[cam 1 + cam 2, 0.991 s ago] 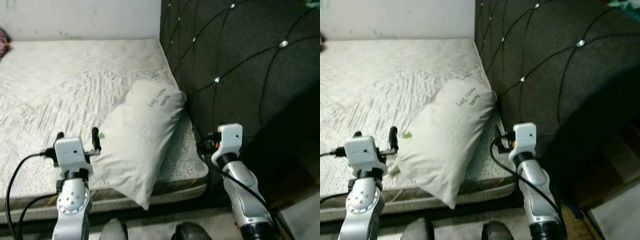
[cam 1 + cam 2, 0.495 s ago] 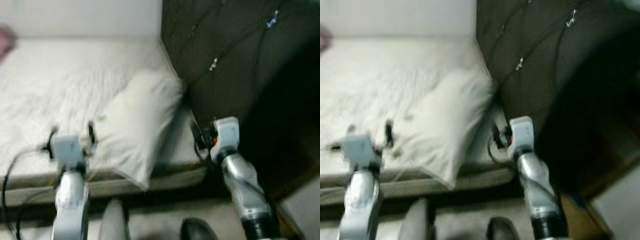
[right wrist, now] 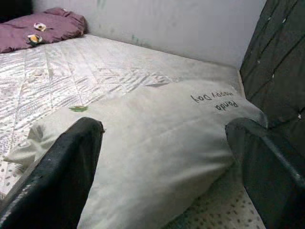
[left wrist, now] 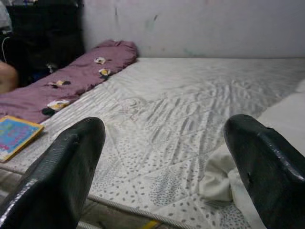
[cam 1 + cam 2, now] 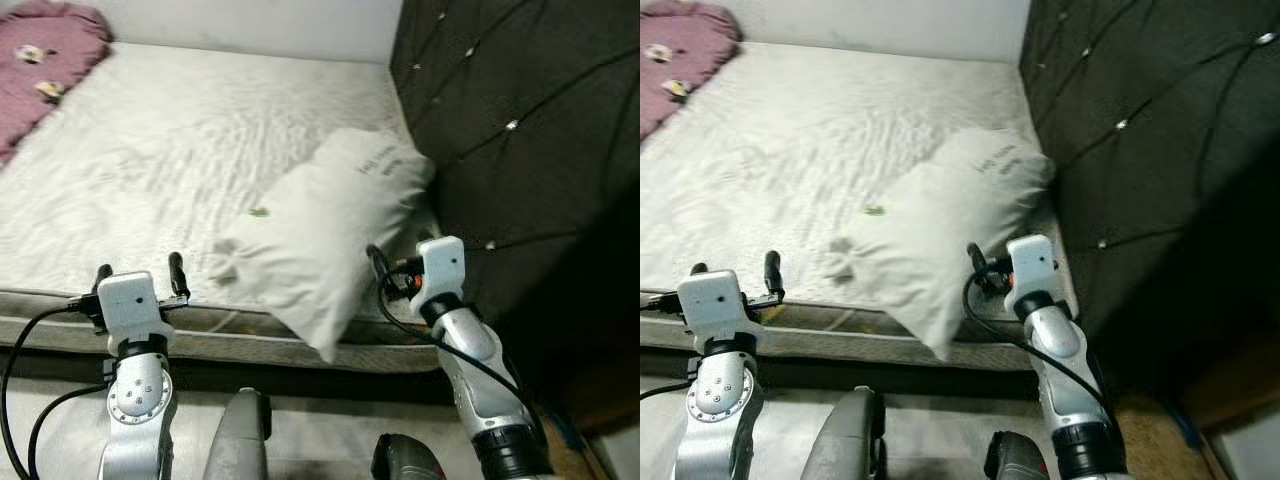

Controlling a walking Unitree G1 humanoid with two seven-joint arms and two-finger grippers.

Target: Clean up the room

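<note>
Left eye view: white pillow (image 5: 325, 235) lies on bed (image 5: 150, 150) against dark headboard (image 5: 520, 120).
Left gripper (image 5: 136, 272): spread wide, empty, at mattress edge.
Right gripper (image 3: 167, 157): spread wide, empty, facing pillow.

Open bed (image 5: 180, 150) surface is lying wide ahead of the left gripper (image 5: 137, 272); the pillow (image 5: 320, 235) and dark headboard (image 5: 520, 120) are crowding the right gripper (image 5: 385, 275).

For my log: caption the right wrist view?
Open right end effector faces a white pillow on the mattress.
</note>
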